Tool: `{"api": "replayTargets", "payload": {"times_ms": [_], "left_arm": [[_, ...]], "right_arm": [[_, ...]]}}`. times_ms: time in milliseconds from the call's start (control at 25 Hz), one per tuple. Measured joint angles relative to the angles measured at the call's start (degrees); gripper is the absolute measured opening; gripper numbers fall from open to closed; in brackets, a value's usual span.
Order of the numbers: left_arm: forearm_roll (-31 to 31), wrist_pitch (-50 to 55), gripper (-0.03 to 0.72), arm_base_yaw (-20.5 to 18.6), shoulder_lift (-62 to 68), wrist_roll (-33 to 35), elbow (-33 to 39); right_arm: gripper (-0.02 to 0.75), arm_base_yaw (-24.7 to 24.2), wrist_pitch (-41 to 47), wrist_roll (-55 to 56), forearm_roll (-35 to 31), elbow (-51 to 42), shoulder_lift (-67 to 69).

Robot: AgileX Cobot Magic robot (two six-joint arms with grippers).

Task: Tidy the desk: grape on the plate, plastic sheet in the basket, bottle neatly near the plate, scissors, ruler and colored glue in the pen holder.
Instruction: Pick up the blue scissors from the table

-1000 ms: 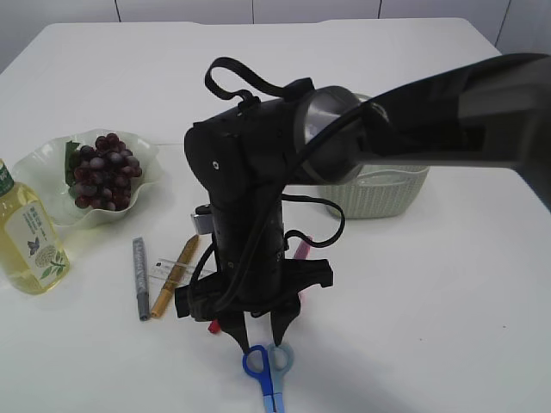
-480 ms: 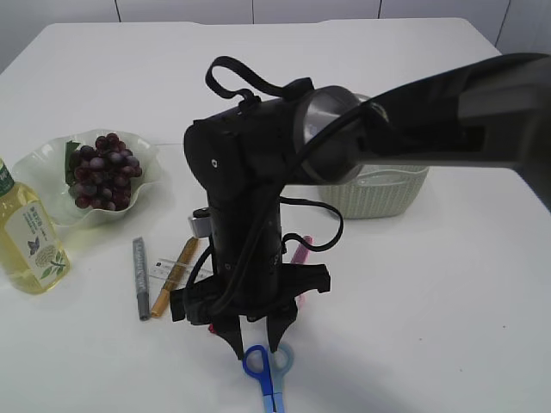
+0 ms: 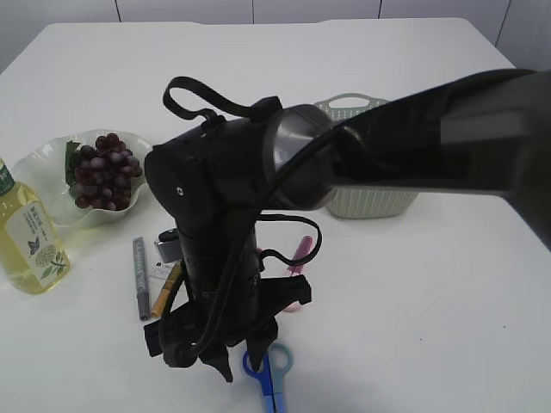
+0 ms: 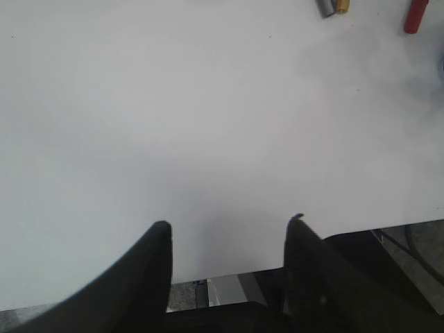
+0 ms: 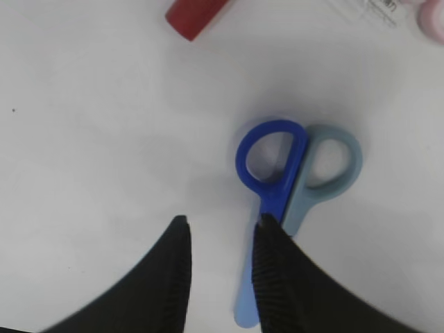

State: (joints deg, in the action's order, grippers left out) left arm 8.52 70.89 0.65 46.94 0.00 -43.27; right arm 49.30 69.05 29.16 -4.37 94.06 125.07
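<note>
The scissors (image 5: 291,201), with 1 dark blue and 1 pale blue handle loop, lie flat on the white table (image 3: 448,284) near its front edge. In the right wrist view the right tool (image 5: 220,267) is seen low over them: 1 finger overlaps the neck just below the loops, the other stands over bare table to the left, and nothing is held between them. The jaws are parted and narrow. For a clean pick-up, the tool is best shifted toward the scissors so that the neck is bracketed by both fingers before they are closed; as it stands, a closing would likely only push the scissors aside.

The left tool (image 4: 229,229) hangs released over bare table near the edge, grasping nothing.

Much is hidden. In the exterior view the dark right arm (image 3: 232,241) covers the middle of the table. A grey pen is seen whole, but only parts of a gold stick (image 3: 165,291) and a pink stick (image 3: 301,251) are seen. A red stick end (image 5: 198,15) shows in the right wrist view. The pen holder cannot be made out. The grapes (image 3: 102,172) already sit on the plate (image 3: 39,168), the bottle (image 3: 27,232) stands beside it, and the basket (image 3: 370,202) is partly covered.
</note>
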Motion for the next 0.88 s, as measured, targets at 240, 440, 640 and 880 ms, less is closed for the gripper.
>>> {"api": "replayTargets", "payload": {"times_ms": [240,440,640,880], "left_arm": [[0.1,0.0,0.382,0.0,0.0,0.0,0.0],[0.3,0.0,0.382,0.0,0.0,0.0,0.0],[1.0,0.0,0.382,0.0,0.0,0.0,0.0],[1.3,0.0,0.382,0.0,0.0,0.0,0.0]], "right_arm": [[0.209,0.0,0.1,-0.6,0.0,0.0,-0.5],[0.213,0.0,0.1,-0.7,0.0,0.0,-0.5],[0.398,0.1,0.1,-0.7,-0.7,0.0,-0.5],[0.501,0.1,0.1,-0.7,-0.2,0.0,-0.5]]}}
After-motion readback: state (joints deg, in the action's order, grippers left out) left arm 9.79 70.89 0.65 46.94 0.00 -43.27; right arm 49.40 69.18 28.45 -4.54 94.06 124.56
